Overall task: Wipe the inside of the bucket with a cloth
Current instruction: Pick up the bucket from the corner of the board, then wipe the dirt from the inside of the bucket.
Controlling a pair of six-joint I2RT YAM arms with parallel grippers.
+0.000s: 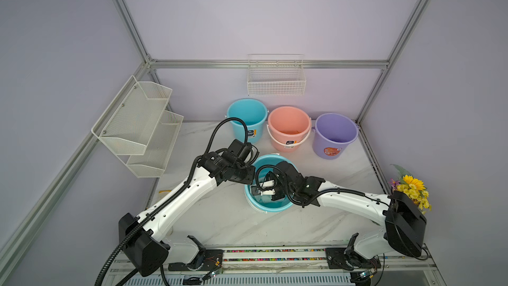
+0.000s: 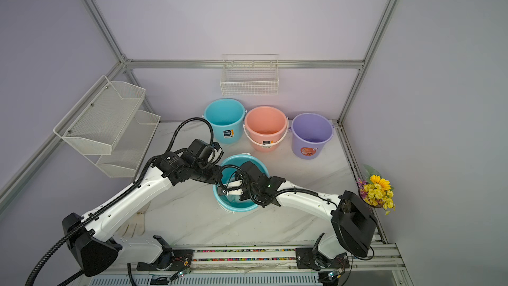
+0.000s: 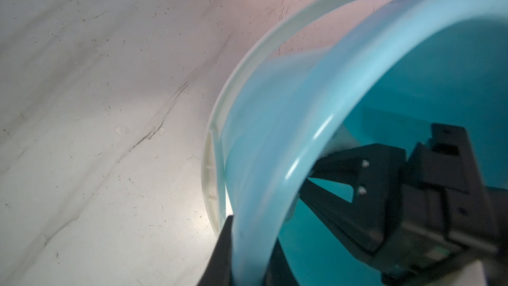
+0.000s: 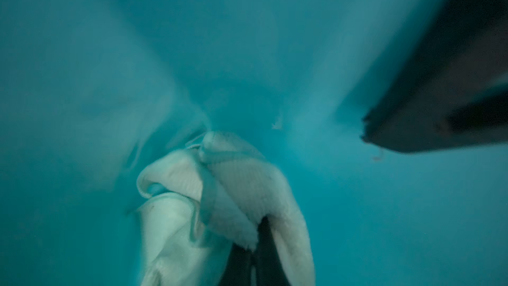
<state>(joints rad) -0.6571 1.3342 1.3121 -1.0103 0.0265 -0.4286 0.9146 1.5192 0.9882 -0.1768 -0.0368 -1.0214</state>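
Right tool [image 4: 254, 251], one cloth [image 4: 242, 182], left tool [image 3: 250, 237], bucket [image 1: 268, 207], three more buckets [image 1: 244, 114] [image 1: 288, 122] [image 1: 335, 130]

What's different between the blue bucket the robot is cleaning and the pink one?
The blue bucket stands alone in front; the pink bucket sits in the back row. The blue bucket has the right gripper and cloth inside and the left gripper clamped on its rim; the pink bucket is untouched. Both are round and open-topped.

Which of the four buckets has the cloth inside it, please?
The front blue bucket: the right gripper holds the cloth inside it. The rear blue bucket, pink bucket and purple bucket stand behind.
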